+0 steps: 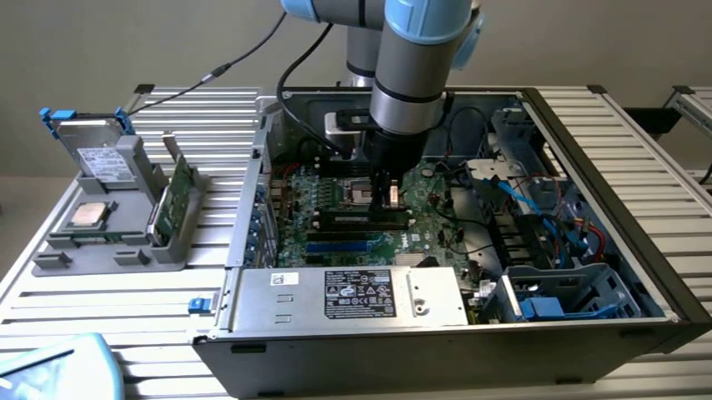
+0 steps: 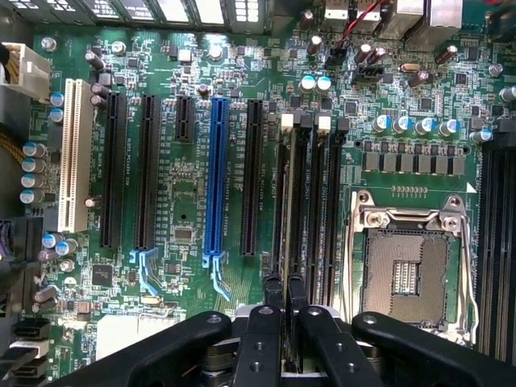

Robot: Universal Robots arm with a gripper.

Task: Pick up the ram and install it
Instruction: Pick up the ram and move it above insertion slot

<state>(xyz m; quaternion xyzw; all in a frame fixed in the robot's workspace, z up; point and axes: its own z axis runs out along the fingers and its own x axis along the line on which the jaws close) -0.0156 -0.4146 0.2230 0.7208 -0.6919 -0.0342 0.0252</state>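
Note:
My gripper reaches down into the open computer case, just above the motherboard beside the processor socket. In the wrist view its two black fingers stand nearly together on a thin stick seen edge-on, the ram. The ram runs along a black memory slot with white end latches, the one furthest from the socket in that group. Whether it sits in the slot or hovers over it, I cannot tell.
A blue expansion slot, black slots and a white slot lie beside the memory slots. The power supply fills the case's near side, with blue cables toward the exterior view's right. Outside on the left, a grey holder carries a green card.

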